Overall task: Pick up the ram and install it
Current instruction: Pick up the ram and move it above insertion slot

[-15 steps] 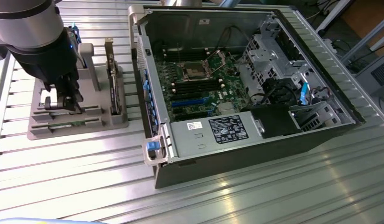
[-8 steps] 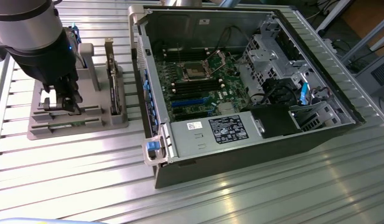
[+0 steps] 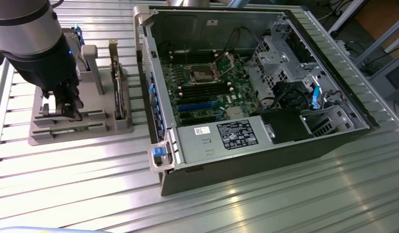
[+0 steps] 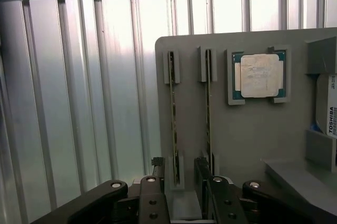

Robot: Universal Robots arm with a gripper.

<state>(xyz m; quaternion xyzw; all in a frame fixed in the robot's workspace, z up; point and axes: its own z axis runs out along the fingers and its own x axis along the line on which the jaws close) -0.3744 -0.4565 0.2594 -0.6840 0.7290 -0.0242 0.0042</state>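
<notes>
Hovering with the gripper (image 4: pixel 180 177) part open and empty, low over the grey holder (image 4: pixel 247 139) on the tabletop (image 4: pixel 79 103). Framing the ram (image 4: pixel 173 118), standing on its edge in its slot, between the two fingers (image 4: pixel 158 171). Being careful here: centring on this stick, avoiding the second stick (image 4: pixel 207 113) just beside one finger, pressing evenly on the flat faces. Farther off, seeing the open computer case (image 3: pixel 251 141) with its motherboard (image 3: pixel 212 92) bare.

Bright light, strong glare on ribbed table (image 3: pixel 89 170) (wrist view too); case (image 3: pixel 206 22) interior shadowed.
</notes>
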